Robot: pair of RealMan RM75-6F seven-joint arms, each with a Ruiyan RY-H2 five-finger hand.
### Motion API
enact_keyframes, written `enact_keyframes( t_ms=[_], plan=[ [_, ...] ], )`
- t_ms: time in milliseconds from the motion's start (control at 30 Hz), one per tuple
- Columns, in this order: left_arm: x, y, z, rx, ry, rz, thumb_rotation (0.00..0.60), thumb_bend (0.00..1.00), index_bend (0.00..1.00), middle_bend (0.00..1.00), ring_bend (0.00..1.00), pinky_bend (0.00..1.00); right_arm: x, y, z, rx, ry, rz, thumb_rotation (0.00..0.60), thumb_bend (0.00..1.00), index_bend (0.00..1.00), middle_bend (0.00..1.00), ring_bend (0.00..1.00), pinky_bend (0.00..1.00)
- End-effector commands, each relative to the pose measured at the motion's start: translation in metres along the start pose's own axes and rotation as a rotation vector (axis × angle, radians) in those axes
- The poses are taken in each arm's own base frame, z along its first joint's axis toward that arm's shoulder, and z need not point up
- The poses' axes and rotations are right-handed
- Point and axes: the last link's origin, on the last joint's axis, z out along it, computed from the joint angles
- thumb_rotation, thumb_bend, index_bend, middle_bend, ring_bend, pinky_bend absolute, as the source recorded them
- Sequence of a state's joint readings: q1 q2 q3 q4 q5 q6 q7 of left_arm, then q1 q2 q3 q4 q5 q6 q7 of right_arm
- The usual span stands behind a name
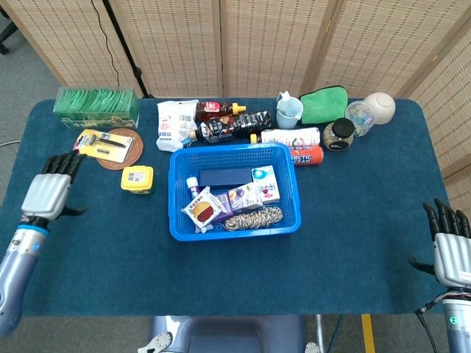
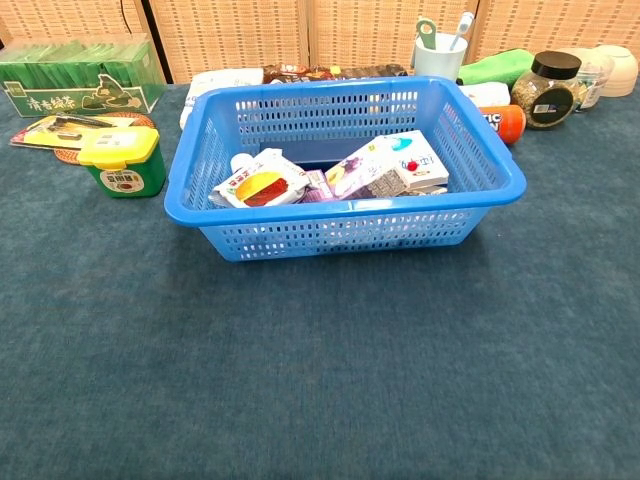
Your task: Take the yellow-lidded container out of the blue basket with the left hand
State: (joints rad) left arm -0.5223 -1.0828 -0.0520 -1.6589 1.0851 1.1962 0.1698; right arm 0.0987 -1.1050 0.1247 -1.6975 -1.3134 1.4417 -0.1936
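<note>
A: Two empty robot hands: left hand [image 1: 48,193] with fingers spread, well clear; right hand [image 1: 450,246] likewise, at the bench edge.

B: Small green container with yellow lid [image 2: 122,162] stands upright on the blue-carpeted bench [image 1: 353,220], beside the blue plastic basket [image 2: 480,160].

A: Risk? I'd say a careless arm sweep tips it over.
</note>
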Motion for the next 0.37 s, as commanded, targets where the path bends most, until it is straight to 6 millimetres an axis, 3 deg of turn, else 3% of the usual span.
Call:
enact_keyframes(
  t_ms=[33,100,367],
  plan=[
    [-0.007,-0.025,-0.06,0.043,0.061,-0.096,0.6,0.07,0.0,0.0,0.0,0.0,-0.002,-0.004,-0.003,0.025,0.007,-0.019,0.6,0.0,0.0,0.0,0.0,0.0],
    [-0.015,-0.034,-0.08,0.053,0.08,-0.115,0.6,0.07,0.0,0.0,0.0,0.0,-0.002,-0.006,-0.005,0.038,0.017,-0.029,0.6,0.0,0.0,0.0,0.0,0.0],
    [-0.033,-0.052,-0.119,0.112,0.103,-0.169,0.6,0.07,0.0,0.0,0.0,0.0,-0.003,-0.011,-0.01,0.068,0.031,-0.048,0.6,0.0,0.0,0.0,0.0,0.0]
  ],
)
